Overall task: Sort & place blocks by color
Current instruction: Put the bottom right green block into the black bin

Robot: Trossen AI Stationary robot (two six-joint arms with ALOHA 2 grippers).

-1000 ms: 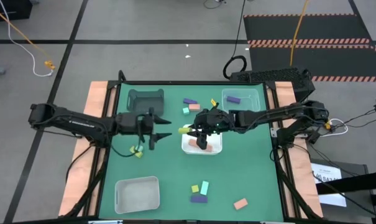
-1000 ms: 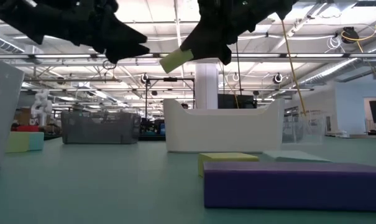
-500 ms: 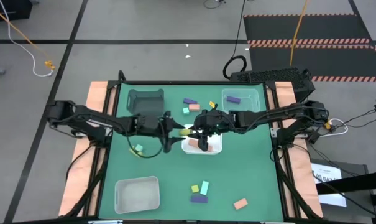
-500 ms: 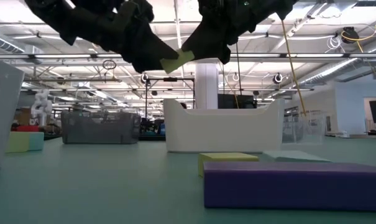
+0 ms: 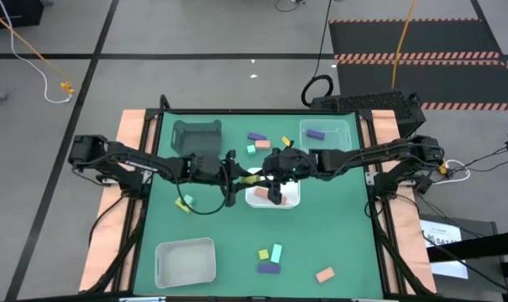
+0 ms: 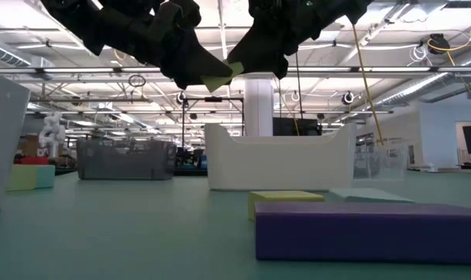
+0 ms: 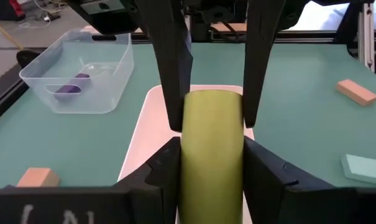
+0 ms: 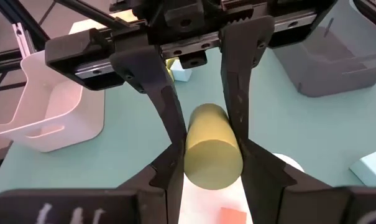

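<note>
Blocks are being sorted by colour, and right now I have a yellow cylinder block [image 7: 211, 149] held in mid-air between both arms, above the edge of the white tray [image 5: 273, 199] at the table's centre. My right gripper [image 8: 203, 158] is clamped on one end of it, and my left gripper [image 7: 209, 180] has its fingers closed in around the other end, so both sets of fingers flank the same piece; I judge this a handover. The risk I see is timing: if the right fingers let go before the left hold is firm, the round block could slip, drop onto the tray rim and roll off across the green table [image 5: 337, 243]. If both keep squeezing while either arm moves, the block could twist out or the fingers could collide, since they interleave closely. The tray below already holds a salmon-pink block [image 5: 263, 192], so a yellow piece falling there would be missorted. Around us: a clear tray [image 5: 325, 134] with a purple block [image 5: 315, 132] inside, a dark grey tray [image 5: 196, 132], a second white tray [image 5: 185, 261] near the front, and loose blocks scattered behind and in front. A small yellow block [image 5: 184, 203] lies beneath the left arm.
</note>
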